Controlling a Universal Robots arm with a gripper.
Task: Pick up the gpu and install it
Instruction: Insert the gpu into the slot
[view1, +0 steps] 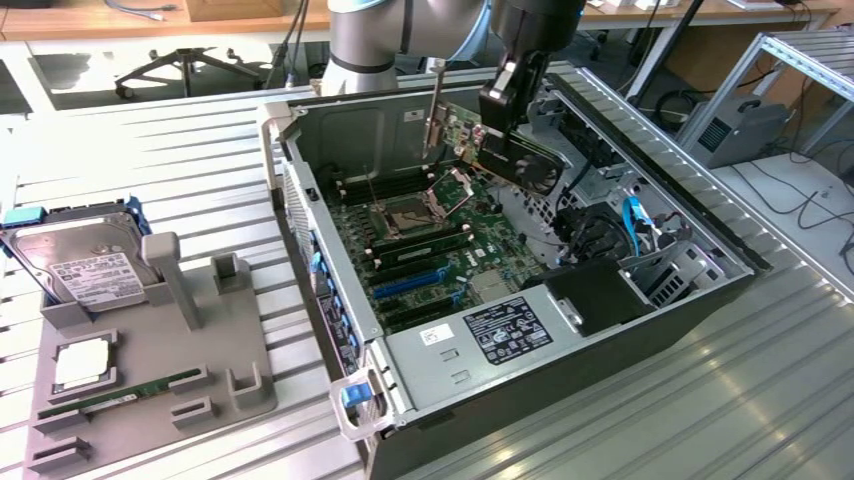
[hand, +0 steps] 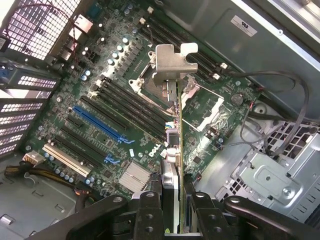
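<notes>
Your arm (view1: 363, 45) hangs down at the upper centre of the exterior view, its gripper (view1: 497, 115) clamped on the gpu (view1: 521, 165), held edge-on above the open computer case's (view1: 300, 200) motherboard (view1: 427, 235).

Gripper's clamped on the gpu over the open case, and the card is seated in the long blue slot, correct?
Not seated. The gripper is clamped on the gpu, but the card hangs above the motherboard. The wrist view shows the long blue slot empty, off to one side of the card.
</notes>
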